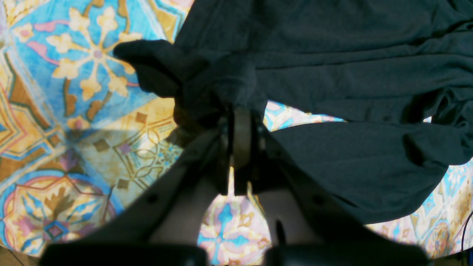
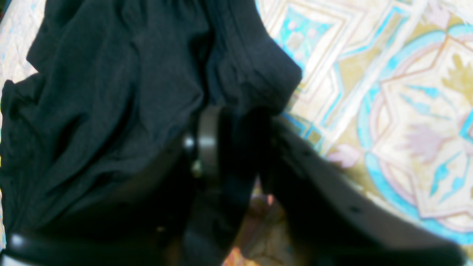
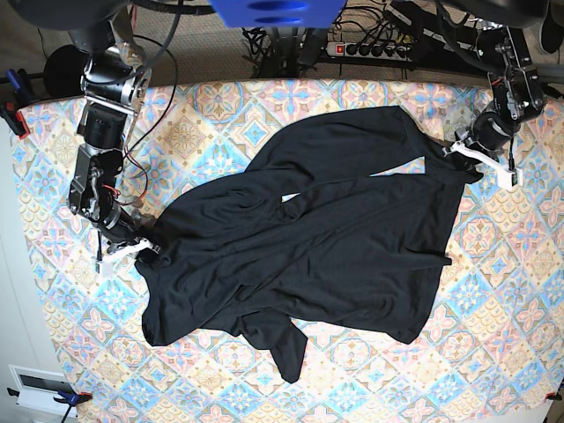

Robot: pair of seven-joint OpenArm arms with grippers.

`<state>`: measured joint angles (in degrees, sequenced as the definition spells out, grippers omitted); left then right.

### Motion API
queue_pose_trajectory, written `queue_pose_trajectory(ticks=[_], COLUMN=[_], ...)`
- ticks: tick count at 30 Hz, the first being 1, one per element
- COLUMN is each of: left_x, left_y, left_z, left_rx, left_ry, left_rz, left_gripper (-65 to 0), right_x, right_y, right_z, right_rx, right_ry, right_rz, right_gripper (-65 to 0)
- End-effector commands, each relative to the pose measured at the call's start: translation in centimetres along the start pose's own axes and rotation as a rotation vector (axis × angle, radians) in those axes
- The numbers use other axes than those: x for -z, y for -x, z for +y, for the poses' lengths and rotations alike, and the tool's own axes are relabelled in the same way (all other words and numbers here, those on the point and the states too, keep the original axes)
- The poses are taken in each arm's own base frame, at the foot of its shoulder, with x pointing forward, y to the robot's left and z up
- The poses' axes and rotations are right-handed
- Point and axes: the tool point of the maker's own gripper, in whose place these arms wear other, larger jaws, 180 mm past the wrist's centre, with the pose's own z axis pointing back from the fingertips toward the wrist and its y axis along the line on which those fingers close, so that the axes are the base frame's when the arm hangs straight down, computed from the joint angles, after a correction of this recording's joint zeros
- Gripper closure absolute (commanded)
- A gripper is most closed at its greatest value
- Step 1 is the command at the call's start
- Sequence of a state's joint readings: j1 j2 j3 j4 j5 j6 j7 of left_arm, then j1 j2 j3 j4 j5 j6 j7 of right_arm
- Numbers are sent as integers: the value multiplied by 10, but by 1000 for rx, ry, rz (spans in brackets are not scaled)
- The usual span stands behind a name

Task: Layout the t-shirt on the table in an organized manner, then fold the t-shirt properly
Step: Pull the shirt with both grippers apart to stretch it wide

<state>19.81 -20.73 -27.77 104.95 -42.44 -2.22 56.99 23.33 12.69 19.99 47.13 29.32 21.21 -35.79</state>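
In the left wrist view, the left hand (image 1: pixel 242 122) is clamped narrow on a bunched edge of the plain black, thin-fabric t-shirt (image 1: pixel 351 74), so a hard tug could slip the pinch. In the right wrist view, the right hand (image 2: pixel 236 122) seems closed on a thick fold, though blur hides how firmly. From the base view, the shirt lies crumpled mid-desk (image 3: pixel 493 352) on the pastel floral tiles, stretched between both hands; uneven pulling could twist it further.

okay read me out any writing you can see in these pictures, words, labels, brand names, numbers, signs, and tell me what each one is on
No readable text in any view.
t-shirt: plain black, no print or label showing.
table cloth: only floral diamond tile patterns, no letters.
Power strip behind the table: any markings too small to read.
White device at the lower corner of the base view: too small to tell.
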Motion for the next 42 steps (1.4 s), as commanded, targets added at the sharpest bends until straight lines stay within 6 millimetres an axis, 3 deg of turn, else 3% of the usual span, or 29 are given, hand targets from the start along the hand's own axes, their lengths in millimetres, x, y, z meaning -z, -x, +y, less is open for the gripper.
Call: queue_pose_trajectory(ticks=[1,3,6,11,17,22,30,37,42], left_x=[-5,-5,-4,-3,1,-3,-17,-30,-36], left_y=[-13,-13,-12,-10,10,22,27,34,40], left_z=[-2,-2,-3,-4,-11,-18,-7,2,2], left_rx=[18,18,20,21,38,72,98,111,193], left_ry=[7,7,10,13,30,93,116,134,168], left_rz=[-39,-39,-36,-31,26,57,110,171,200], left_gripper=[0,0,0,0,0,0,0,0,0], right_x=[-3,-4,-14,-38,-75,-104,-154,-173,-174], right_y=[-23,-25,-50,-38,-40,-29,-14,0,3], right_z=[4,3,14,12,-22,-45,-77,-94,-96], right_rx=[-13,-13,-59,-134,-101,-104,-116,-132,-132], right_ry=[-14,-14,-29,-13,67,133,244,296,301], right_rz=[-54,-61,-126,-135,-165,-168,-161,-131,-123], right_gripper=[-57,-3,0,0,0,0,0,0,0])
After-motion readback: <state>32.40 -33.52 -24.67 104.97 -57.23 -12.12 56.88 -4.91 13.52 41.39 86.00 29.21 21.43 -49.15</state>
